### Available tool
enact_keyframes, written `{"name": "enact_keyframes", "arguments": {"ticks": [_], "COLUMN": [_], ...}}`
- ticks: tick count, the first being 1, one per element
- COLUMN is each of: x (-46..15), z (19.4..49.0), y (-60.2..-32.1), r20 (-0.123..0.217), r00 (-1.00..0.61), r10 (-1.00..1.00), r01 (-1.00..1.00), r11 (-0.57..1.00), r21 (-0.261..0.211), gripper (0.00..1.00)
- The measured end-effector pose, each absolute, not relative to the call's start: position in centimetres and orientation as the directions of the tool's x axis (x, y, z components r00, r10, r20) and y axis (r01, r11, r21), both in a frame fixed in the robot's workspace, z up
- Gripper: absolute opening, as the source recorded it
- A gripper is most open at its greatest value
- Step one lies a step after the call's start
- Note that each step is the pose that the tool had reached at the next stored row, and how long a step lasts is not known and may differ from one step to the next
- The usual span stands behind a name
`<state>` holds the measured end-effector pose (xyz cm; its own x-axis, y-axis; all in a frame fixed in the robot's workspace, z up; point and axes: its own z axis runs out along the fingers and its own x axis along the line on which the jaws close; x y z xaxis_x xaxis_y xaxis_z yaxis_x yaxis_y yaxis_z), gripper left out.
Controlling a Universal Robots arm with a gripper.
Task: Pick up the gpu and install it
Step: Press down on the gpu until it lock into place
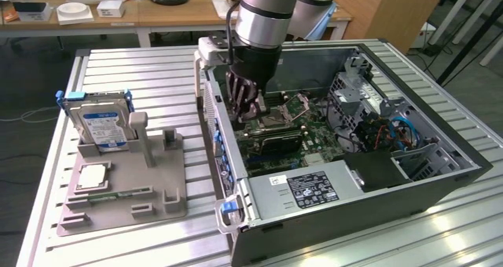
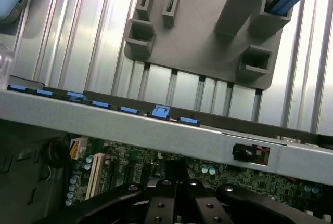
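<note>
The black pincer [image 1: 250, 115], jaws together, reaches into the open black computer case [image 1: 440, 178] above its green motherboard [image 1: 303, 138], holding nothing.

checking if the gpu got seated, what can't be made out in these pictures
- Claw tips, exterior view: dark against the motherboard, so what they touch can't be told.
- Gpu: not clearly made out in the exterior view; the arm blocks part of the case.
- Claw, wrist view: cut off by the picture's edge.
- Hard drive label: too small to read.
</note>
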<state>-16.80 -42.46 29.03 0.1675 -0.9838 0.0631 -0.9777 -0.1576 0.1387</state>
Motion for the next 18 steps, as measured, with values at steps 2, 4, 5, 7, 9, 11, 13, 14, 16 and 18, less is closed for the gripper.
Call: {"name": "enact_keyframes", "arguments": {"ticks": [2, 4, 5, 7, 9, 11, 13, 14, 16, 18], "x": [-16.80, -16.79, -16.79, -16.80, -16.80, -16.79, -16.80, -16.80, -16.79, -16.80], "z": [29.03, 29.02, 29.02, 29.06, 29.29, 29.41, 29.41, 29.41, 29.43, 29.44], "y": [-42.33, -42.28, -42.28, -42.25, -42.13, -42.11, -42.10, -42.10, -42.10, -42.10], "r20": [0.064, 0.067, 0.070, 0.082, 0.092, 0.092, 0.090, 0.088, 0.078, 0.058], "r00": [0.168, 0.168, 0.169, 0.169, 0.170, 0.170, 0.171, 0.173, 0.175, 0.177], "r10": [-0.984, -0.983, -0.983, -0.982, -0.981, -0.981, -0.981, -0.981, -0.981, -0.982], "r01": [-0.978, -0.977, -0.977, -0.976, -0.974, -0.974, -0.974, -0.974, -0.973, -0.973], "r11": [-0.158, -0.158, -0.157, -0.155, -0.153, -0.153, -0.155, -0.157, -0.161, -0.166], "r21": [0.139, 0.142, 0.145, 0.154, 0.166, 0.167, 0.166, 0.166, 0.164, 0.160], "gripper": [0.11, 0.11, 0.11, 0.11, 0.11, 0.11, 0.11, 0.11, 0.11, 0.11]}}
